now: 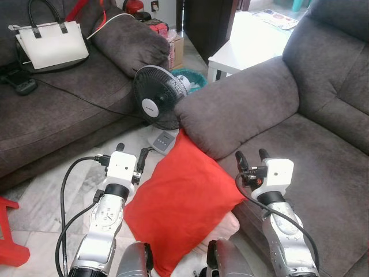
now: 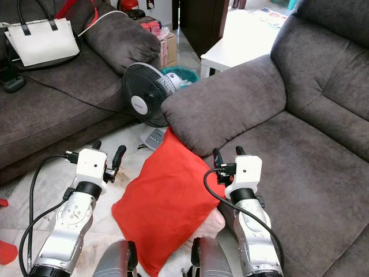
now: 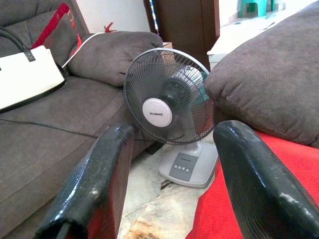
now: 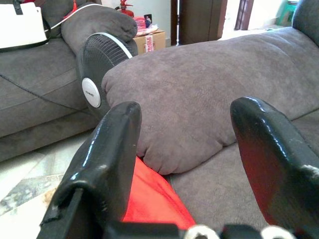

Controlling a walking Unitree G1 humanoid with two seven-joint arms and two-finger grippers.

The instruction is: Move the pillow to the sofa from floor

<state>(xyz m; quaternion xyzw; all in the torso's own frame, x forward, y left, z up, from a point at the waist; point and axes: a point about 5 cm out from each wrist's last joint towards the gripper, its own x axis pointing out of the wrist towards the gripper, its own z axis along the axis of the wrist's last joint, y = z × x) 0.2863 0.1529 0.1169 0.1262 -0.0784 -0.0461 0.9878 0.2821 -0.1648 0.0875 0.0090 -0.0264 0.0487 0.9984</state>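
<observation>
The square red fabric pillow (image 1: 181,199) is propped on the pale marble floor (image 1: 49,199), leaned against the front edge of the grey suede sofa (image 1: 323,156), below its armrest. It is flanked by the left gripper (image 1: 130,157) and right gripper (image 1: 252,157), both held spread and empty. A black table fan (image 1: 158,98) is seen beside the pillow's top corner.

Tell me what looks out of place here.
The red pillow is off the sofa, down on the floor, propped tilted against the sofa's front below the armrest, its top corner near the fan. Left gripper and right gripper flank it, both open.
</observation>
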